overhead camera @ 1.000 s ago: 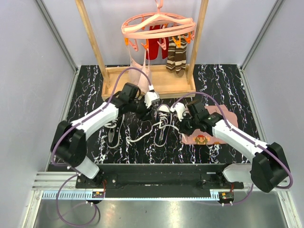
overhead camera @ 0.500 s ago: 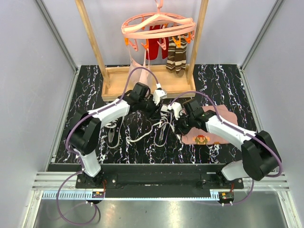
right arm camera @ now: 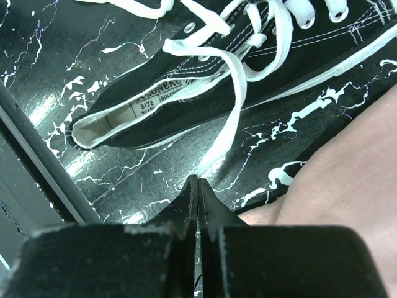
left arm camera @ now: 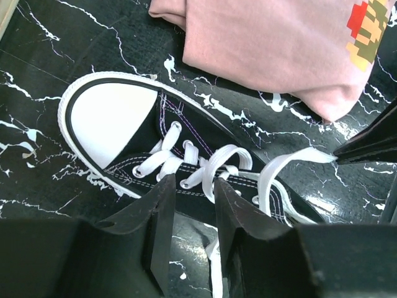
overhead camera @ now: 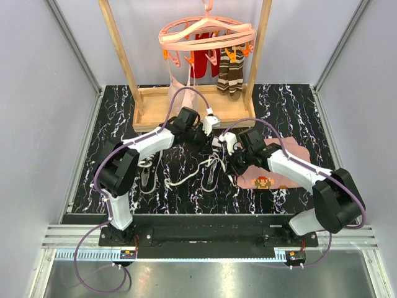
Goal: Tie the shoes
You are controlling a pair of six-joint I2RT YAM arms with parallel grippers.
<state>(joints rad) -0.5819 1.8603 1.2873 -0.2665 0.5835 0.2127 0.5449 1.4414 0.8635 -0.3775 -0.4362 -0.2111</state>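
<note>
The black canvas sneaker (left arm camera: 205,133) could skid if the right end effector (right arm camera: 197,181), clenched on its white lace (right arm camera: 234,99), tugs while the left end effector (left arm camera: 193,192) gapes, grasping nothing.

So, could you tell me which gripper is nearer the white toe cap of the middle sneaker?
Left. The left gripper hovers over the laces just behind the toe cap; the right gripper is beside the shoe's rear half, shut on a lace end.

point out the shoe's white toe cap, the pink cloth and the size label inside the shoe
toe cap (left arm camera: 105,124), left wrist view, middle of the white rubber
pink cloth (left arm camera: 273,43), left wrist view, plain part near its middle
size label (right arm camera: 152,102), right wrist view, printed tag inside the opening
</note>
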